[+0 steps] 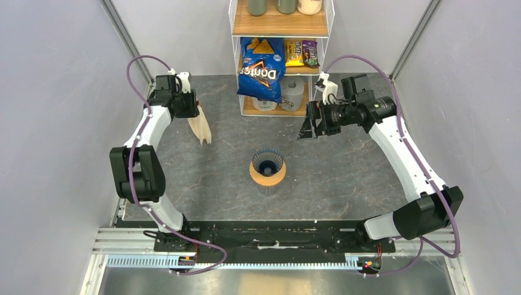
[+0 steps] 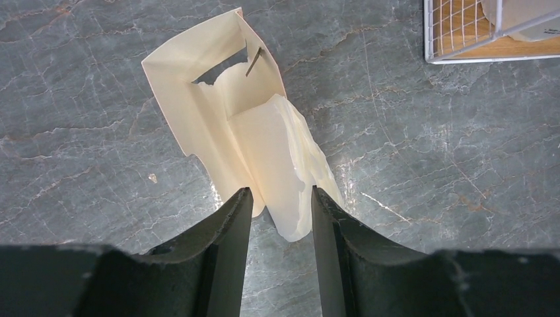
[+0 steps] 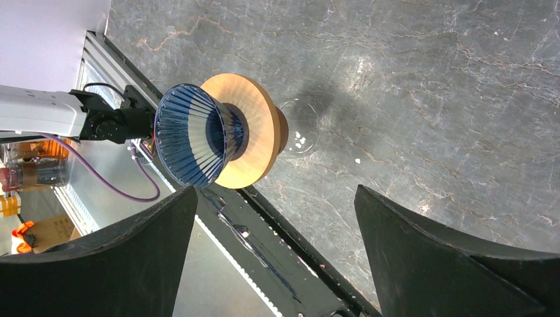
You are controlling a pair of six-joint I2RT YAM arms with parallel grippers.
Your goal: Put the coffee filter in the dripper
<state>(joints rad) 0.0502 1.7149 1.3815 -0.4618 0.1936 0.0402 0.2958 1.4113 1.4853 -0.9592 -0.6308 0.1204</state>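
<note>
Left hand (image 2: 280,193) hovering part open above coffee filter (image 2: 277,145) on far-left of table (image 1: 344,172), well apart from dripper (image 1: 268,162) sitting mid-table on wooden ring (image 1: 268,179). Right hand (image 3: 275,191) hanging spread wide, gripping nothing. imo best bet: carrying slow, popping mouth open, lowering point-first. Paper looking thin, cream, creased, floppy. Dripper showing dark blue, ribbed, see-through.

So the coffee filter (image 2: 264,145) is thin matt paper, creamy, creased and a bit crumpled. The dripper (image 3: 191,135) looks like glossy see-through blue plastic, ribbed. The ring (image 3: 254,125) is smooth pale wood. The table (image 2: 429,165) is a grey marbled stone look with a slight sheen. The fingers (image 2: 218,251) on my left gripper (image 2: 280,201) are matt black plastic.
</note>
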